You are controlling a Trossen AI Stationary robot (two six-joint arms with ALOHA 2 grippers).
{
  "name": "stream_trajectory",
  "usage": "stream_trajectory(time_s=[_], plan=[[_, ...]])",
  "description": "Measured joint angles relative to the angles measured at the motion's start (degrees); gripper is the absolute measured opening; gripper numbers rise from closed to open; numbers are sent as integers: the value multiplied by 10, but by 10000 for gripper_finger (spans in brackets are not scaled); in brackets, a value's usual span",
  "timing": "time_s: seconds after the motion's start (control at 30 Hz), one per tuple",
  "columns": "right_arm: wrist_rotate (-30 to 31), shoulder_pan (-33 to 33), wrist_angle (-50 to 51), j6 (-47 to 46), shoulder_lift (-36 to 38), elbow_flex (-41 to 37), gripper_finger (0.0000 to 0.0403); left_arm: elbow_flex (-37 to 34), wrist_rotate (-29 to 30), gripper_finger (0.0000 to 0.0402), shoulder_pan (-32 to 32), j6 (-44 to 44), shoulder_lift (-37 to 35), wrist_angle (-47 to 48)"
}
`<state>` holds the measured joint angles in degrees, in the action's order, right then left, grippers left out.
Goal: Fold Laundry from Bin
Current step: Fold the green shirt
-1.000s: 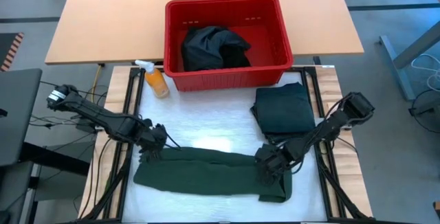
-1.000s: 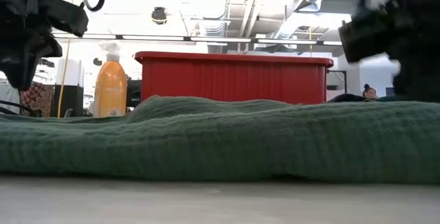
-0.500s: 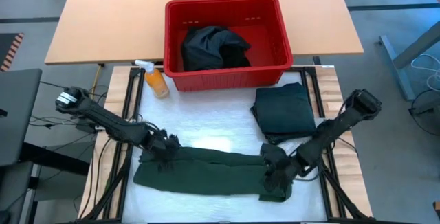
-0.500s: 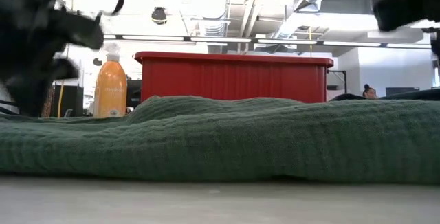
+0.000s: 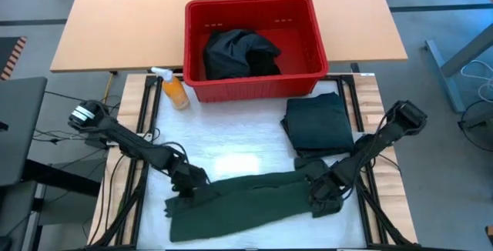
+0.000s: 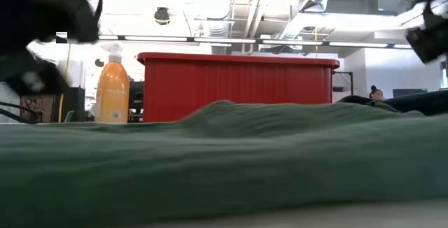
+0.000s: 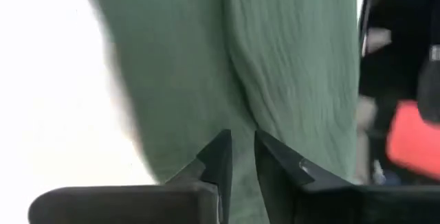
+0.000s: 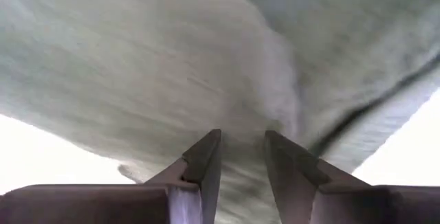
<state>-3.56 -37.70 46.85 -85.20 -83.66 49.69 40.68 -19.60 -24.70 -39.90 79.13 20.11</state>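
A long dark green garment [image 5: 254, 205] lies flat across the near part of the white table and fills the bottom of the low view [image 6: 224, 165]. My left gripper [image 5: 192, 183] is shut on the garment's left end, and my right gripper [image 5: 325, 195] is shut on its right end. A folded dark green piece [image 5: 320, 124] lies on the table at the right. Black and charcoal garments [image 5: 239, 55] lie heaped in the red bin [image 5: 306, 8] at the far side. My left gripper pinches a ridge of the green cloth [image 7: 240, 117] between its two fingers, at the garment's far edge near its left end. It comes slanting down from the far left. The garment lies on the table. My right gripper pinches a gathered fold of the green cloth [image 8: 242, 124] at the garment's right end. It comes slanting down from the far right. The cloth lies on the table, wrinkled toward the fingers.
An orange spray bottle [image 5: 176, 91] stands left of the bin's near left corner. The bin stands on a wooden table [image 5: 115, 28] beyond the white one. Bare white surface [image 5: 231, 147] lies between the bin and the green garment.
Both grippers have gone toward the table's near edge and a little toward its right edge. The green garment has slid along the table with them, nearer the low camera, and its left end has been drawn inward.
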Motion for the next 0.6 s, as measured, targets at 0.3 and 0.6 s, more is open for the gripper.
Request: stream_trajectory(time_s=[0.3, 0.6], plan=[[39, 43, -31, 33, 115, 0, 140, -1, 132, 31, 17, 12, -103, 39], [63, 56, -258, 73, 65, 0, 140, -61, 99, 44, -22, 11, -113, 90]])
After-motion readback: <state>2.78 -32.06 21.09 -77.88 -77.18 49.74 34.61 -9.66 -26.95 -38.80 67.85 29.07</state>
